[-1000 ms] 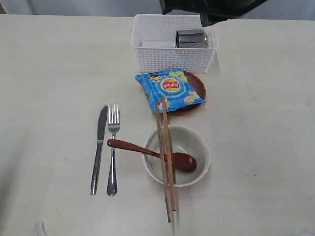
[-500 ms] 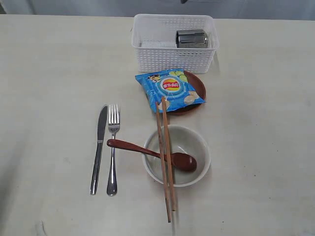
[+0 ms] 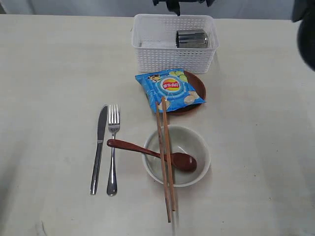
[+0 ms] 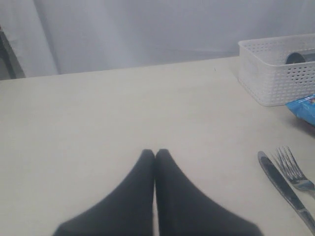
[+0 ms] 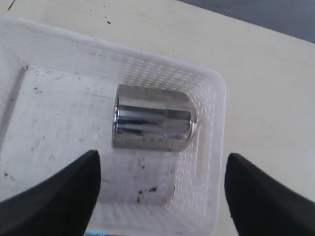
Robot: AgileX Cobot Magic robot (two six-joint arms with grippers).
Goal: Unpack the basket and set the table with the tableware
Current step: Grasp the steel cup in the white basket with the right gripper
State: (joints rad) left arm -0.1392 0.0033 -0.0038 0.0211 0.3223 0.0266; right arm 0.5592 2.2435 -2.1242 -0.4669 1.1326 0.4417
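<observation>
The white basket (image 3: 172, 60) stands at the far side of the table (image 3: 49, 73) with the steel cup (image 3: 191, 38) lying on its side inside. My right gripper (image 5: 162, 160) hangs open above the basket (image 5: 206, 162), with the cup (image 5: 153, 124) just beyond its fingertips and apart from them; its dark shape (image 3: 179, 4) shows at the exterior view's top edge. Knife (image 3: 99, 147) and fork (image 3: 113, 147) lie side by side. The red spoon (image 3: 152, 153) and two chopsticks (image 3: 166, 157) rest across the bowl (image 3: 194, 142). My left gripper (image 4: 155, 152) is shut and empty over bare table.
A blue chip bag (image 3: 170, 88) lies on the brown plate (image 3: 198, 81) just in front of the basket. A dark blurred part of an arm (image 3: 306, 29) shows at the right edge. A grey curtain (image 4: 147, 29) lies beyond the table's far edge.
The dark arm shape over the basket's far right corner rose out of view, then a small part came back at the top edge and a blur appeared at the right. The objects stayed put.
</observation>
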